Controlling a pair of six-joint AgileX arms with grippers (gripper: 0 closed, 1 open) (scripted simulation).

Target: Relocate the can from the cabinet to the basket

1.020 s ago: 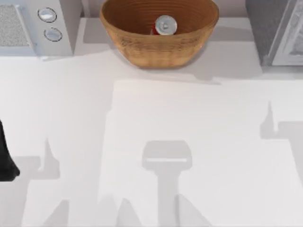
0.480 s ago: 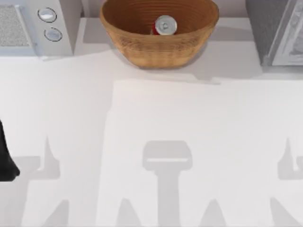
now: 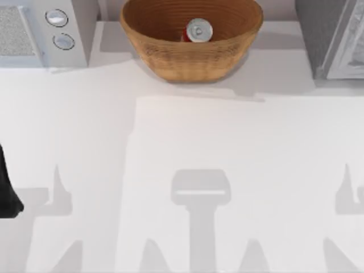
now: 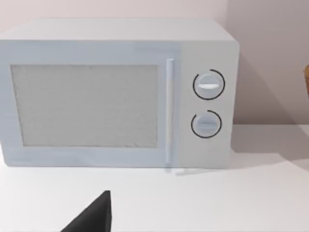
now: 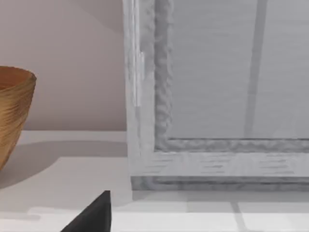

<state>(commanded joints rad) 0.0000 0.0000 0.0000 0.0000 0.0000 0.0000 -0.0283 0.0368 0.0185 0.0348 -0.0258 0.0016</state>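
The can (image 3: 199,30) stands upright inside the tan wicker basket (image 3: 187,62) at the back middle of the table, its silver top facing up and a bit of red side showing. The dark grey cabinet (image 3: 317,35) with its pale white-framed door (image 3: 350,48) stands at the back right. In the right wrist view the cabinet door (image 5: 217,96) is close ahead, with the basket's wall (image 5: 12,111) off to one side. My left arm (image 3: 5,190) sits parked at the table's left edge. A dark bit of each gripper shows low in its wrist view, left (image 4: 91,217) and right (image 5: 91,217).
A white microwave (image 3: 51,28) with two round knobs stands at the back left; the left wrist view faces the microwave (image 4: 116,96) head on. Arm shadows lie across the white tabletop (image 3: 227,136) along its near side.
The right arm's shadow has slid from the right middle of the table toward the near right edge. The can and basket have stayed put.
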